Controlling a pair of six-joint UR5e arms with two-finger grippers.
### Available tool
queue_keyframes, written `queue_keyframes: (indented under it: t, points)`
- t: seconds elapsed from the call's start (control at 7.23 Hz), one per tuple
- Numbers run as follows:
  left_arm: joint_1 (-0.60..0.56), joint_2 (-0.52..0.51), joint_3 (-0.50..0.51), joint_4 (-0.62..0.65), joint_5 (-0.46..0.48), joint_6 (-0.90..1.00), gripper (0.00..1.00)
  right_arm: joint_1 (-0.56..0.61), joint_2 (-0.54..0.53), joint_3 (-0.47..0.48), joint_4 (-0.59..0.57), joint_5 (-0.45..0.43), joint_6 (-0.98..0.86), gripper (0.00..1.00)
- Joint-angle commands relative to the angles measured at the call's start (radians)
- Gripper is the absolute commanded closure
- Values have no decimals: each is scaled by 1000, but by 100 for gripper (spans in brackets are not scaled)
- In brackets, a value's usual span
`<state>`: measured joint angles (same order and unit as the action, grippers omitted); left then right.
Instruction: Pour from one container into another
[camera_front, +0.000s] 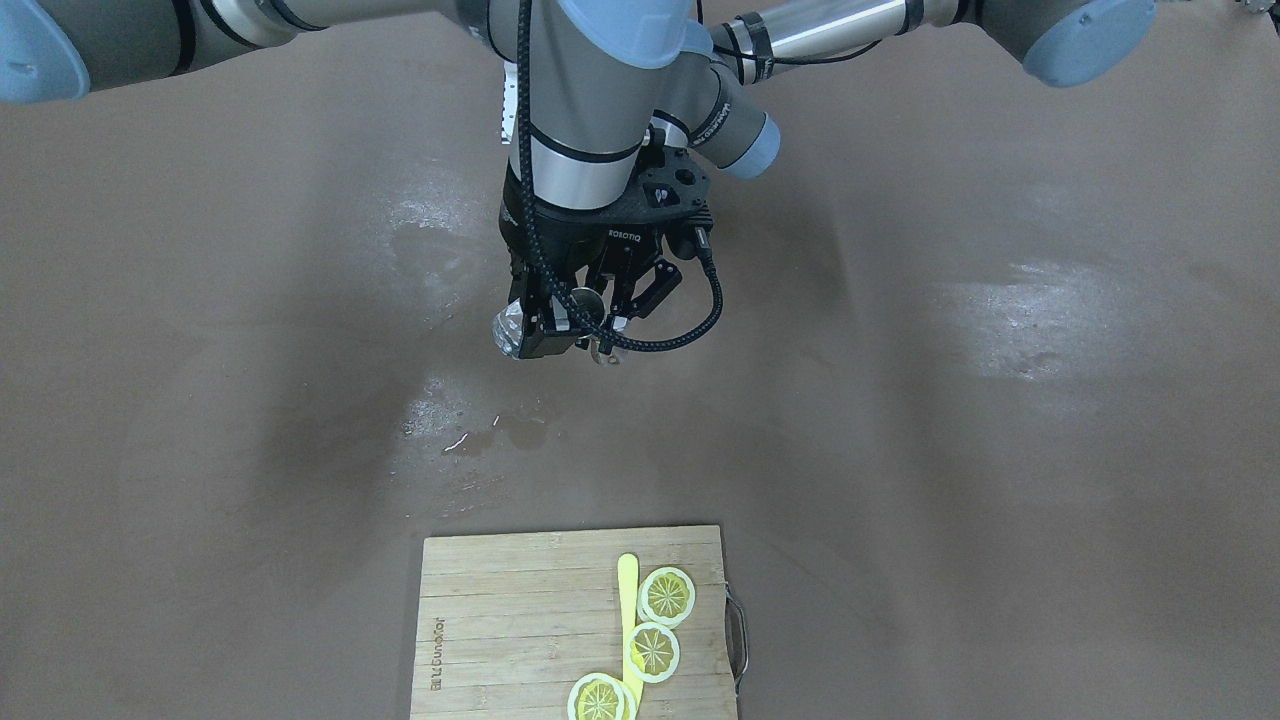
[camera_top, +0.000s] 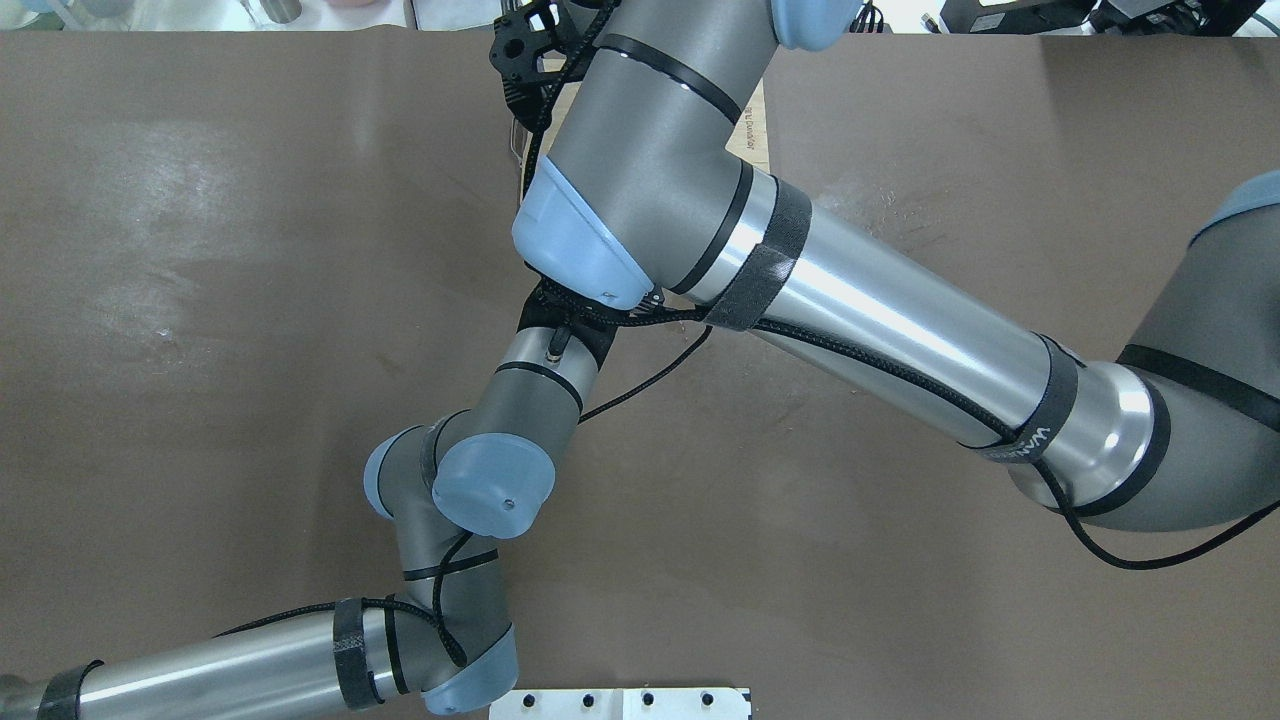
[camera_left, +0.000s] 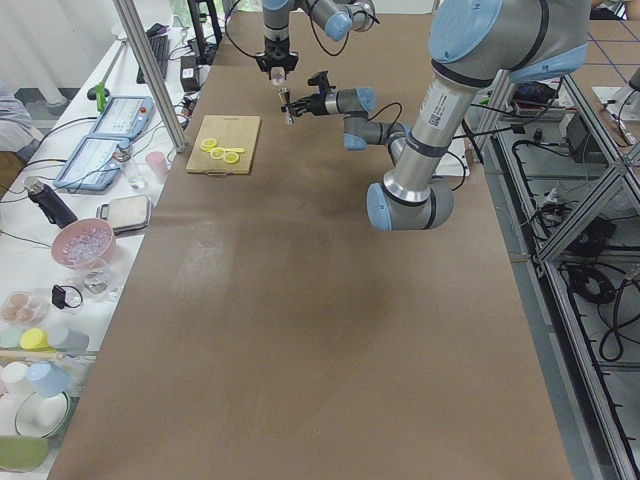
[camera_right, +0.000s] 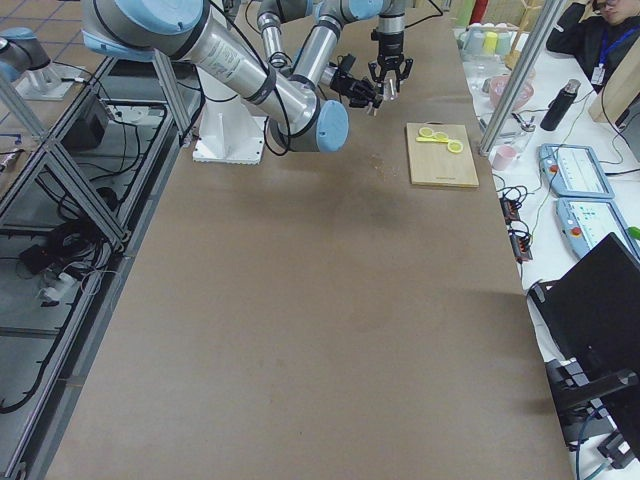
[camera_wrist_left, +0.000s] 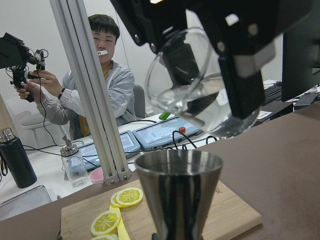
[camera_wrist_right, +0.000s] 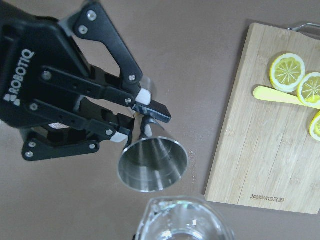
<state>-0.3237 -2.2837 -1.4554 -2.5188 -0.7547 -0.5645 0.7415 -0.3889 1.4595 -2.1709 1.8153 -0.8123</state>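
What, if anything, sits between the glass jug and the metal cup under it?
Nothing visible. The jug hangs just above the cup. The cup's open mouth is uncovered, and only air separates the two.

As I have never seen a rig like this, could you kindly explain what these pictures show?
Two robot arms work at a brown table. Four fixed cameras watch them: one faces the robot, one looks over its shoulders, and one stands at each table end. Two more ride on the wrists. The left gripper is shut on a steel measuring cup, held upright. The right gripper is shut on a clear glass jug, tilted over that cup. On the table lies a wooden cutting board with lemon slices and a yellow utensil.
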Motion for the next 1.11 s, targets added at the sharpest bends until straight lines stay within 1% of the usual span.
queue_keyframes:
  t: [0.0,0.41,0.69,0.97]
  points:
    - [0,1,1,0,0,0,100,-4,10,-4,-24,-20,-19,100]
    - [0,0,3,0,0,0,100,-25,21,-13,-47,-53,-34,100]
    - [0,1,3,0,0,0,100,-51,28,-24,-69,-89,-40,100]
    - [0,1,3,0,0,0,100,-51,45,-36,-92,-109,-79,100]
